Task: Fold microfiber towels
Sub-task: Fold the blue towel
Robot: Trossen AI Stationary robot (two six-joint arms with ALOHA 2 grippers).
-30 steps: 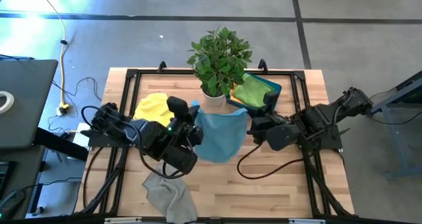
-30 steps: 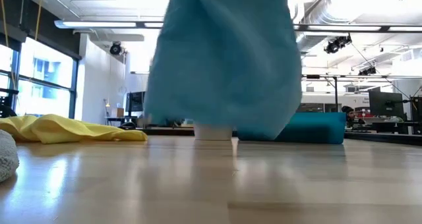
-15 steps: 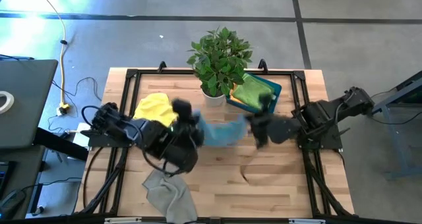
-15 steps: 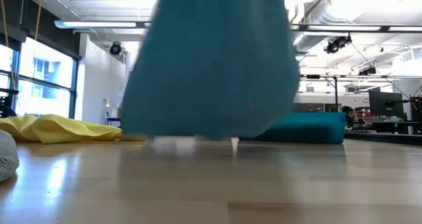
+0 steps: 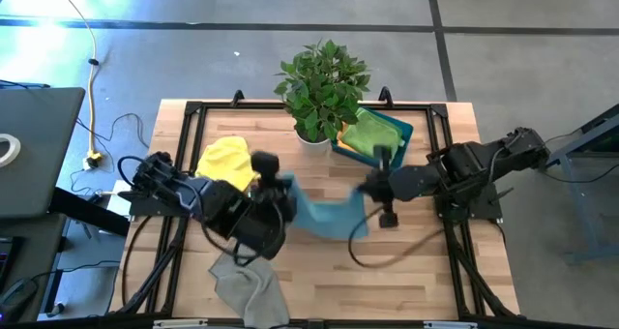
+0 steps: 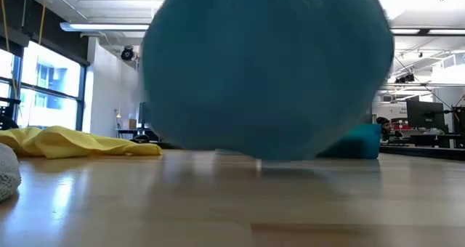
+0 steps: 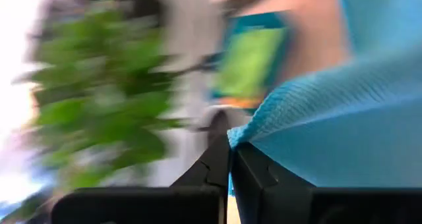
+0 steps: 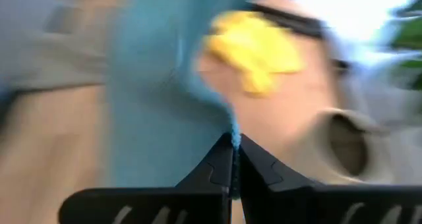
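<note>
A light blue microfiber towel [image 5: 324, 215] hangs over the middle of the table between my two grippers and fills the low view as a blurred blue mass [image 6: 269, 65]. My left gripper [image 5: 283, 186] is shut on its left end, and my right gripper [image 5: 366, 190] is shut on its right end. A yellow towel [image 5: 224, 160] lies crumpled at the far left. A grey towel [image 5: 247, 285] lies at the near edge. A green towel [image 5: 368, 135] lies in the teal bin [image 5: 398, 128]. My left gripper pinches a corner of the blue towel [image 7: 245, 136] between its two shut fingers [image 7: 217, 165], coming from the table's left and slanting down. The cloth spreads away from the fingertips, lifted. My right gripper pinches an edge of the blue towel [image 8: 231, 133] between its shut fingers [image 8: 221, 161], coming from the table's right and slanting down. The cloth hangs away from the fingertips.
A potted plant [image 5: 322, 82] stands at the far middle of the table, just behind the hanging towel. The teal bin sits to its right. Bare wood [image 5: 406, 281] shows across the near right part of the table.
Both grippers have rolled their wrists while staying in about the same place, and both have stayed shut. The blue towel, which hung spread out between them, has swung toward the table's near edge and now sags as a band between the two held ends.
</note>
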